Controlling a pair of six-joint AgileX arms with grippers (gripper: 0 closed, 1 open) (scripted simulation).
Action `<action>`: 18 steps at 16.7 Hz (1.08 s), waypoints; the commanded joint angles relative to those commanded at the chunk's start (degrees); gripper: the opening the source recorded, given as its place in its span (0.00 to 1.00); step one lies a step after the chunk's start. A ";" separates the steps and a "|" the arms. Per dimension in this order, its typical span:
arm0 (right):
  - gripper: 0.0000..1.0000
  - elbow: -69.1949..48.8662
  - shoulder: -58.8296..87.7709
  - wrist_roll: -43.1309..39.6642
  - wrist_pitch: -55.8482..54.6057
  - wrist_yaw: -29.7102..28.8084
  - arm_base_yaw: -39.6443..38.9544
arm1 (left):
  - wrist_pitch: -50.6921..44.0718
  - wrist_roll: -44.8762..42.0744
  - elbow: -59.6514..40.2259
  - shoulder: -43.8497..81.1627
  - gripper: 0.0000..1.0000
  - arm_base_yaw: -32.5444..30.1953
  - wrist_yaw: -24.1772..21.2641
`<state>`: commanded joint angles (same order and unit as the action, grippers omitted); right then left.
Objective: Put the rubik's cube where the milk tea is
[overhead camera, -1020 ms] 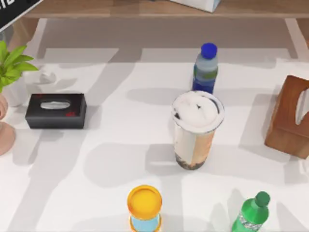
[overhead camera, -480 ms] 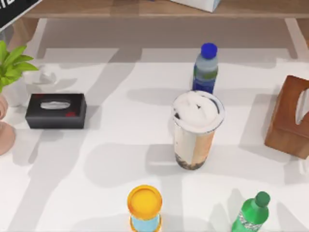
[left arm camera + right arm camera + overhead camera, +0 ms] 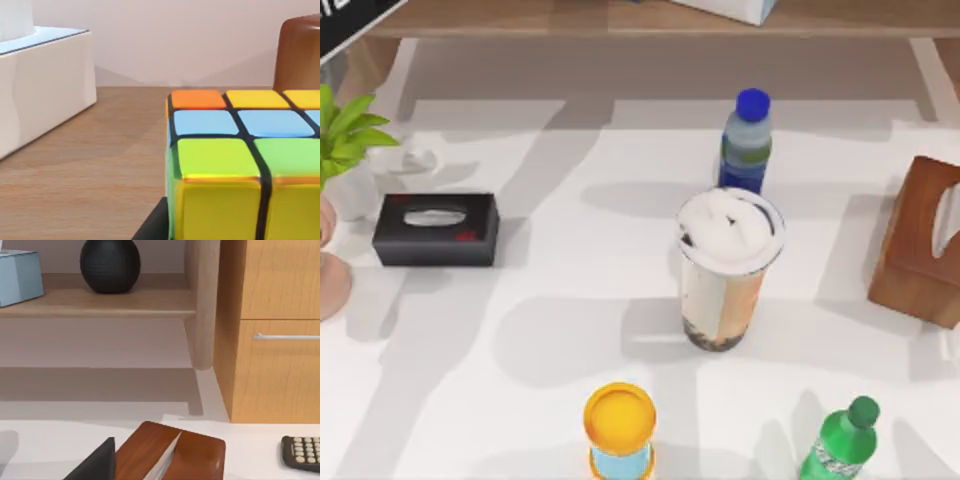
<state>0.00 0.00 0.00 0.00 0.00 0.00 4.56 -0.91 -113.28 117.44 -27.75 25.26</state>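
Close before the left wrist camera: small rubik's cube (image 3: 240, 165) with orange, yellow, blue and green stickered squares, over a brown wooden surface (image 3: 85, 170), beside a white box (image 3: 40, 85). Dark edge of the left gripper (image 3: 150, 227) just beside the cube; spread or pinching, cannot tell. In the top view, near the middle of the white table (image 3: 550, 300): tall clear plastic milk tea cup (image 3: 725, 270) with white foamy lid, upright. At its 12 o'clock, blue-capped bottle (image 3: 746, 140); at 5 o'clock, green bottle (image 3: 840, 440); at 7 o'clock, yellow-lidded light-blue cup (image 3: 620, 430); at 9 o'clock, black tissue box (image 3: 436, 229); at 3 o'clock, brown wooden tissue box (image 3: 920, 240). Right gripper (image 3: 95, 462) near that wooden box; state cannot be told.
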 joint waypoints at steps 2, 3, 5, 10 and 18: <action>1.00 0.00 0.00 0.00 0.00 0.00 0.00 | 0.00 0.00 0.00 0.00 0.00 0.00 0.00; 1.00 0.00 0.00 0.00 0.00 0.00 0.00 | 0.00 0.00 0.00 0.00 0.00 0.00 0.00; 1.00 0.00 0.00 0.00 0.00 0.00 0.00 | 0.00 0.00 0.00 0.00 0.00 0.00 0.00; 1.00 0.00 0.00 0.00 0.00 0.00 0.00 | 1.19 0.91 -1.12 -0.82 0.00 2.19 0.37; 1.00 0.00 0.00 0.00 0.00 0.00 0.00 | -1.64 0.19 -2.97 0.91 0.00 0.54 0.40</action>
<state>0.00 0.00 0.00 0.00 0.00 0.00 2.92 -0.72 -116.25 118.35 -27.21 25.67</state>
